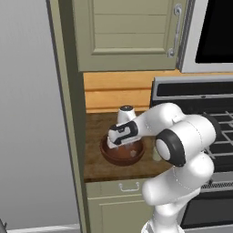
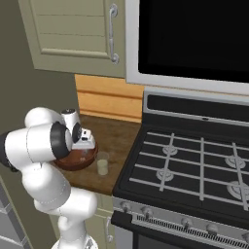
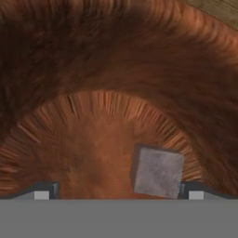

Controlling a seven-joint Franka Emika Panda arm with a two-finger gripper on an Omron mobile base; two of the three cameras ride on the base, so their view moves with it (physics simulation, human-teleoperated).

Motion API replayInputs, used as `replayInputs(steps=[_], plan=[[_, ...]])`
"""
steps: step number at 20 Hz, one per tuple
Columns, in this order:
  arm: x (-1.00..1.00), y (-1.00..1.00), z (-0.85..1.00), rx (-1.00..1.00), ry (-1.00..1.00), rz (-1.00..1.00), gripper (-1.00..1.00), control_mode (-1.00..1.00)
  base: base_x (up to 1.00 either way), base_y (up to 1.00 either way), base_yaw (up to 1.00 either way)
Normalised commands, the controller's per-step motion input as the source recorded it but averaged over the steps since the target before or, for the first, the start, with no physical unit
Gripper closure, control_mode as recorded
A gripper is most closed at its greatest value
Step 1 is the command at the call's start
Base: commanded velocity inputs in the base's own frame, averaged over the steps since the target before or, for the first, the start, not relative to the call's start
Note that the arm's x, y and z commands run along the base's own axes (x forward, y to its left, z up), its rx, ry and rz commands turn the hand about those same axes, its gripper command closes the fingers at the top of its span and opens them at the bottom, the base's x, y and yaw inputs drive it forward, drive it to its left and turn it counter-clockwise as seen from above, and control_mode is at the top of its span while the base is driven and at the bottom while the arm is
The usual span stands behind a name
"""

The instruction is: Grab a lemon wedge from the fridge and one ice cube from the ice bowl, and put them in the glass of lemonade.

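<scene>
The ice bowl (image 1: 136,157) (image 2: 73,163) (image 3: 116,69), round and reddish-brown, sits on the wooden counter. My gripper (image 1: 119,144) (image 2: 85,148) (image 3: 118,193) reaches down into it, open. In the hand view the pale grey ice cube (image 3: 158,172) lies on the bowl's floor between my fingertips (image 3: 46,190), close to the right one. The glass of lemonade (image 2: 102,164) stands just right of the bowl, untouched. The grey fridge (image 1: 27,118) rises at the left. The lemon wedge is out of view.
My white wrist shows above the bowl. The black stove (image 2: 194,160) (image 1: 218,132) lies right of the counter, under a microwave (image 2: 194,39). Beige cabinets (image 1: 127,32) hang above, and a drawer (image 1: 127,186) sits below the counter.
</scene>
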Motion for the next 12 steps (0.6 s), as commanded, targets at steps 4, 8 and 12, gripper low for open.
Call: replayInputs(steps=[4, 8, 12], plan=[[0.0, 0.0, 0.0, 0.0, 0.0, 0.0, -1.0, -1.0, 0.0, 0.0, 0.0], [0.0, 0.0, 0.0, 0.0, 0.0, 0.0, -1.0, -1.0, 0.0, 0.0, 0.0], [0.28, 0.0, 0.0, 0.0, 0.0, -0.04, -1.0, -1.0, 0.0, 0.0, 0.0]])
